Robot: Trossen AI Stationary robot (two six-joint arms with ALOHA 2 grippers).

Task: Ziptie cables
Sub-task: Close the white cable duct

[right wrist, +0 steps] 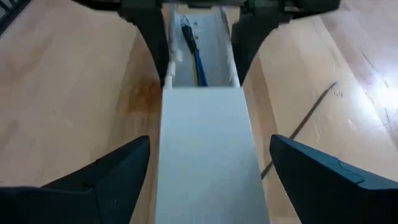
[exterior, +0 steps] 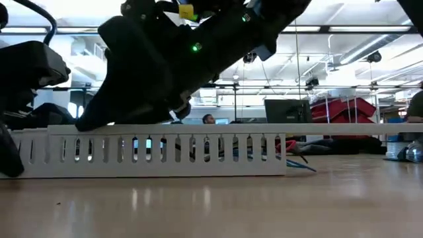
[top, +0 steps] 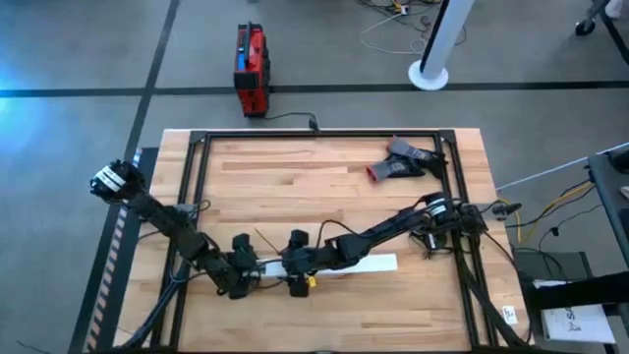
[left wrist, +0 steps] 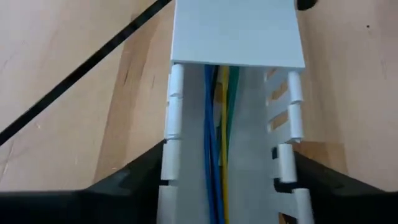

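Note:
A long white slotted channel (top: 364,263) lies on the wooden table, near its front edge. A flat white cover (right wrist: 205,143) closes most of it. The cables (left wrist: 217,124), thin blue, yellow and green wires, lie inside the uncovered left end. The ziptie (left wrist: 81,71), a thin black strip, lies flat on the wood just beyond the channel (top: 263,239). My left gripper (top: 241,278) is at the channel's uncovered left end. My right gripper (right wrist: 208,162) stands open over the covered part, one finger on each side and apart from it. My left gripper holds the white channel at its uncovered left end, one finger against each slotted side wall (left wrist: 171,149). The fingers come from the table's left, pointing along the channel. The channel lies flat on the table with its open side up.
A black metal frame (top: 197,177) runs round the tabletop. A pair of grey-and-black work gloves (top: 403,162) lies at the far right. A red case (top: 252,69) stands on the floor beyond the table. Bare wood lies between the channel and the far rail.

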